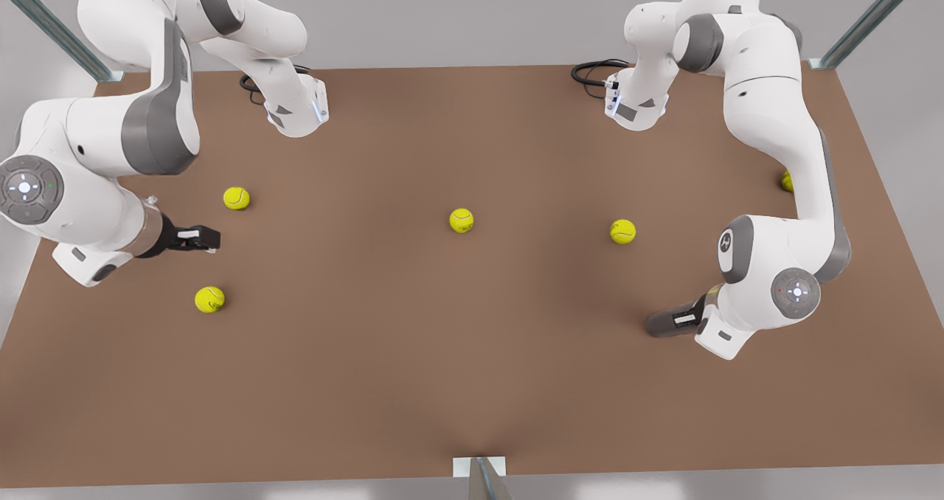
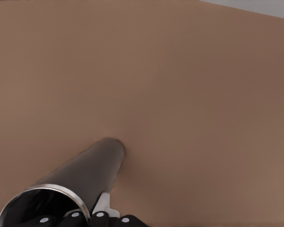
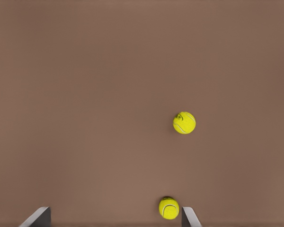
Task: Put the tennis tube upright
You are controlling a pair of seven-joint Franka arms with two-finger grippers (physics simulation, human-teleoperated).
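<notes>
Spreading across the whole scene is a brown table (image 1: 472,382), seen from above, with a white robot arm on each side. The left arm (image 1: 774,116) is on the front view's right and the right arm (image 1: 147,116) on the front view's left.

Near the table edge on the front view's right, the tennis tube (image 1: 662,324) is a dark grey cylinder. In the left wrist view its far end rests on the table, and its body (image 2: 85,170) rises to a silvery rim and hollow mouth near the camera. It is upright. The left gripper (image 1: 687,320) is clamped on the tennis tube near that rimmed end.

The right gripper (image 1: 209,239) hovers high over the table with nothing in it. Its fingers (image 3: 38,217) are spread wide.

Five yellow-green tennis balls lie scattered:
- One (image 1: 236,198) is just beyond the right gripper.
- One (image 1: 209,299) is just nearer than it.
- One (image 1: 462,220) is at the table's middle.
- One (image 1: 623,231) is between the middle and the left arm.
- One (image 1: 787,181) is partly hidden behind the left arm.
</notes>
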